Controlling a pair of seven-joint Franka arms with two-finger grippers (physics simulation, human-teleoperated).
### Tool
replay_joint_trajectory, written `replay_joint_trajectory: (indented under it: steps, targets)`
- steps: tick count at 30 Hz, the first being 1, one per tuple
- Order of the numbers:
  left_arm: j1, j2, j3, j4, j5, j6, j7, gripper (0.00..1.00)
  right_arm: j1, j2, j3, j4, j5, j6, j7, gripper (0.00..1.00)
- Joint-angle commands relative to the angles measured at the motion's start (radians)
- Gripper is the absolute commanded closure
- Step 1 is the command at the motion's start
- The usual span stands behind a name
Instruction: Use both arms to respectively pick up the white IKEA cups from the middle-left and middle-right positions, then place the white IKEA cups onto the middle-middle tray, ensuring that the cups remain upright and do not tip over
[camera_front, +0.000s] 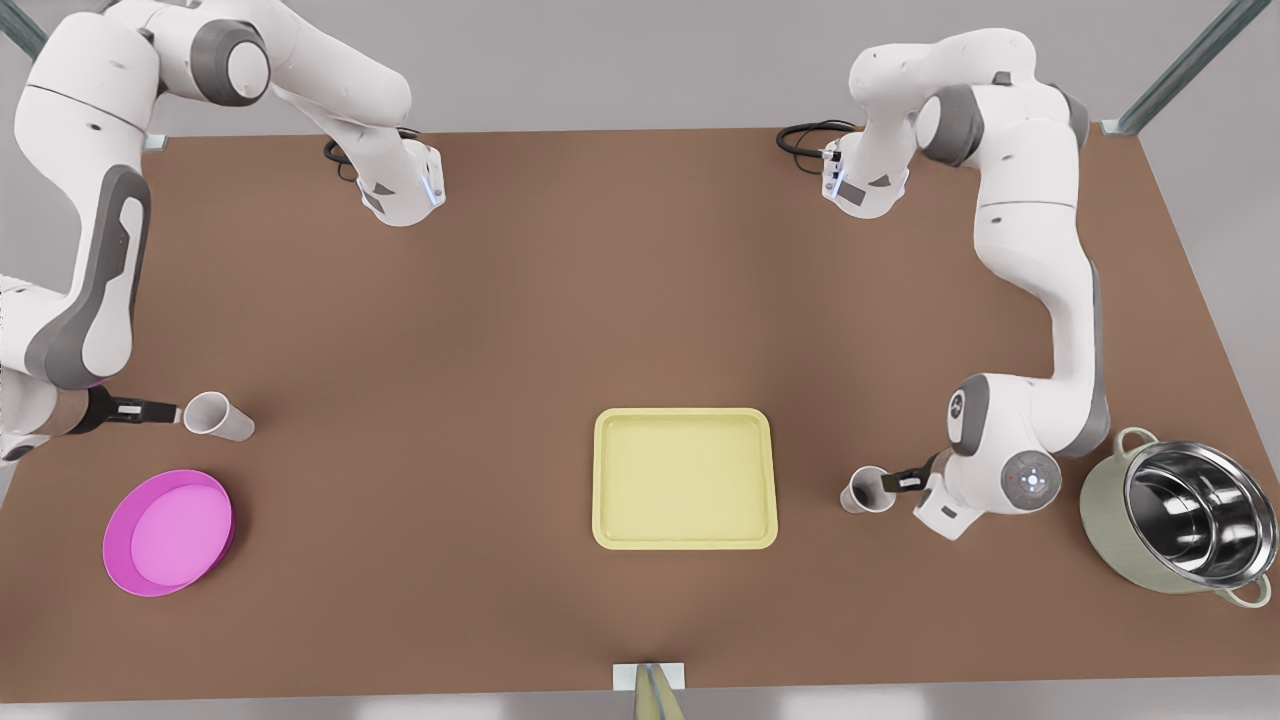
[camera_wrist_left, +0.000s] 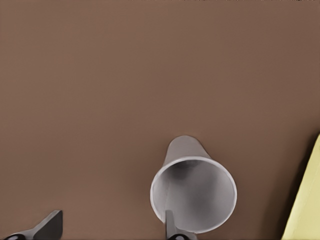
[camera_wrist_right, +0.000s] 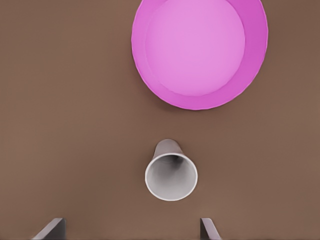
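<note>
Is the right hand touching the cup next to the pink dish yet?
Apart. In the right wrist view the right hand is open, with both fingers short of the cup and bare table showing between them.

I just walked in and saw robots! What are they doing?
The left claw is open at the small white tapered cup beside the flat pale-yellow tray. The right claw is open at the other white cup near the round pink dish. Both cups stand on the brown table, not gripped yet.
</note>
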Motion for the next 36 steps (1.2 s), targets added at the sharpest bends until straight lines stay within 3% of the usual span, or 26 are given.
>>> replay_joint_trajectory:
  steps: [1,3,12,13,15,18,20,23,28,36]
  targets:
    - [-0.003,-0.013,0.0,-0.027,-0.011,0.185,-0.042,0.0,-0.014,0.0,-0.001,-0.053,-0.002,0.136,-0.152,0.0]
    - [-0.005,-0.009,0.0,-0.03,-0.017,0.184,-0.042,0.0,-0.052,-0.001,0.0,-0.13,-0.002,0.233,-0.181,0.0]
    - [-0.005,0.03,0.0,-0.092,-0.045,0.207,-0.04,0.0,-0.072,0.078,-0.001,-0.146,0.0,0.29,-0.181,0.0]
    - [-0.005,0.033,0.0,-0.092,-0.064,0.208,-0.04,0.03,-0.081,0.081,0.0,-0.156,0.0,0.305,-0.181,0.0]
    - [-0.015,0.033,-0.001,-0.092,-0.097,0.208,-0.049,0.43,-0.086,0.084,0.0,-0.171,0.003,0.32,-0.183,0.0]
    - [-0.017,0.042,-0.006,-0.093,-0.147,0.208,-0.04,0.49,-0.103,0.081,0.0,-0.202,-0.002,0.343,-0.206,0.0]
    - [-0.017,0.042,-0.009,-0.093,-0.144,0.208,-0.039,0.59,-0.109,0.063,0.0,-0.235,-0.005,0.371,-0.232,0.0]
    - [-0.022,0.022,-0.01,-0.101,-0.141,0.202,-0.043,0.64,-0.126,0.034,0.0,-0.317,-0.005,0.443,-0.244,0.0]
    - [-0.023,-0.016,-0.076,-0.106,-0.109,0.187,-0.128,0.78,-0.138,0.051,0.0,-0.332,0.002,0.446,-0.256,0.0]
    - [-0.177,0.01,-0.199,-0.027,-0.094,0.178,-0.651,0.78,-0.147,0.095,0.0,-0.329,0.005,0.466,-0.255,0.0]
